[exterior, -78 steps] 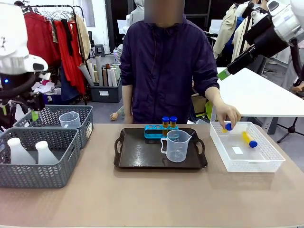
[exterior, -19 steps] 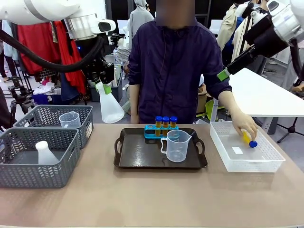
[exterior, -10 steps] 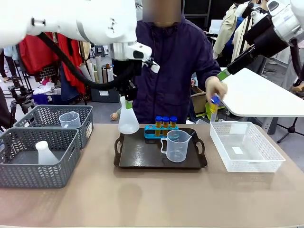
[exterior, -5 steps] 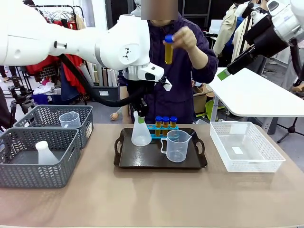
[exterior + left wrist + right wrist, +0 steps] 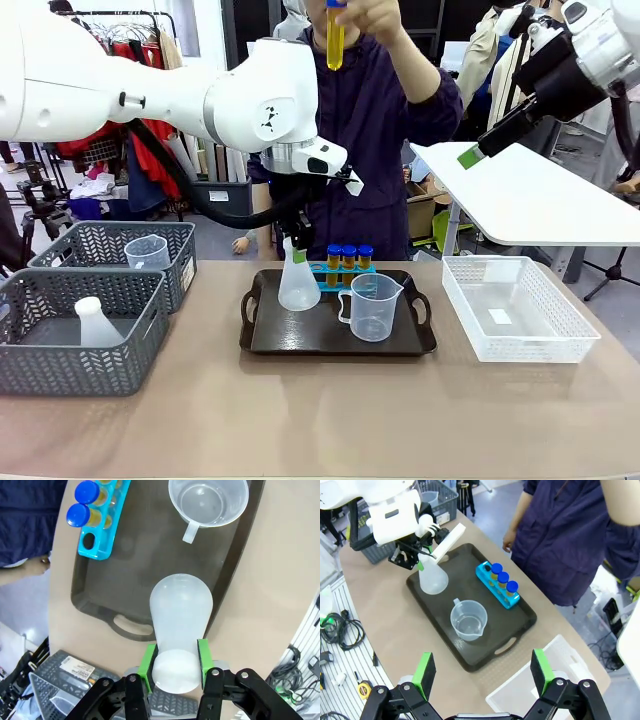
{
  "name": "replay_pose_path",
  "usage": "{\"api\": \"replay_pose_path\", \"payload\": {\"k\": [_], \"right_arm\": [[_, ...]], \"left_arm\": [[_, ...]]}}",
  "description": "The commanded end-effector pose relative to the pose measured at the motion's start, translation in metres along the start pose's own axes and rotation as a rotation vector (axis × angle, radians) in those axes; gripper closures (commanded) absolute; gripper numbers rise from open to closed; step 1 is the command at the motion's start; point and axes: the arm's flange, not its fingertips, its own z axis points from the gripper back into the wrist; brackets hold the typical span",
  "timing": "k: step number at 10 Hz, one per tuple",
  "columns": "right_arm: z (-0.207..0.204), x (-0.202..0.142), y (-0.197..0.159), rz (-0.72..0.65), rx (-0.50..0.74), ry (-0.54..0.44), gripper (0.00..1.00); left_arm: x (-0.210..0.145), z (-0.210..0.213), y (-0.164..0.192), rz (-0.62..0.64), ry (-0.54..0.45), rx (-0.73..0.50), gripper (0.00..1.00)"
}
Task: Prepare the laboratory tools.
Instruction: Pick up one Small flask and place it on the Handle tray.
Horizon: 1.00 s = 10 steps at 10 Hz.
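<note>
Tan table (image 5: pixel 300 420), dark tray (image 5: pixel 300 340) mid-table.
Front: left gripper (image 5: pixel 297 252) clamped on the flask (image 5: pixel 298 285) standing on the tray beside the beaker (image 5: pixel 374 306); a hand (image 5: pixel 370 15) lifts a tube (image 5: pixel 335 38); left wrist: pads (image 5: pixel 148 660) squeeze the flask's neck; right wrist: right gripper (image 5: pixel 482 672) spread wide off to the side of the tray, rack (image 5: pixel 497 585) with three tubes.

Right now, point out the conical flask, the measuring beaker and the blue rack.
conical flask (image 5: pixel 298 288), front view, on its wide lower body.
measuring beaker (image 5: pixel 377 309), front view, on its clear wall.
blue rack (image 5: pixel 101 528), left wrist view, on its top face near the empty hole.
</note>
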Motion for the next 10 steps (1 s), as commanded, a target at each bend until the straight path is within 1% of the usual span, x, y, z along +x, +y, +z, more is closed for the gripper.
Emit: {"api": "replay_pose_path", "payload": {"k": [1,2,3,5,7,10], "right_arm": [[0.000,0.000,-0.001,-0.001,0.019,-0.018,0.00],[0.000,0.000,-0.001,-0.001,0.019,-0.018,0.00],[0.000,0.000,-0.001,-0.001,0.019,-0.018,0.00],[0.000,0.000,-0.001,-0.001,0.019,-0.018,0.00],[0.000,0.000,-0.001,-0.001,0.019,-0.018,0.00],[0.000,0.000,-0.001,-0.001,0.019,-0.018,0.00]], "left_arm": [[0.000,0.001,0.000,-0.001,-0.002,0.002,1.00],[0.000,0.000,0.000,0.000,0.000,0.000,1.00],[-0.003,-0.002,0.008,-0.006,0.022,-0.024,1.00],[-0.003,-0.019,0.017,0.003,0.044,-0.040,1.00],[-0.006,-0.039,0.023,0.003,0.041,-0.042,1.00],[-0.001,-0.064,0.023,-0.023,0.045,-0.064,1.00]]}}
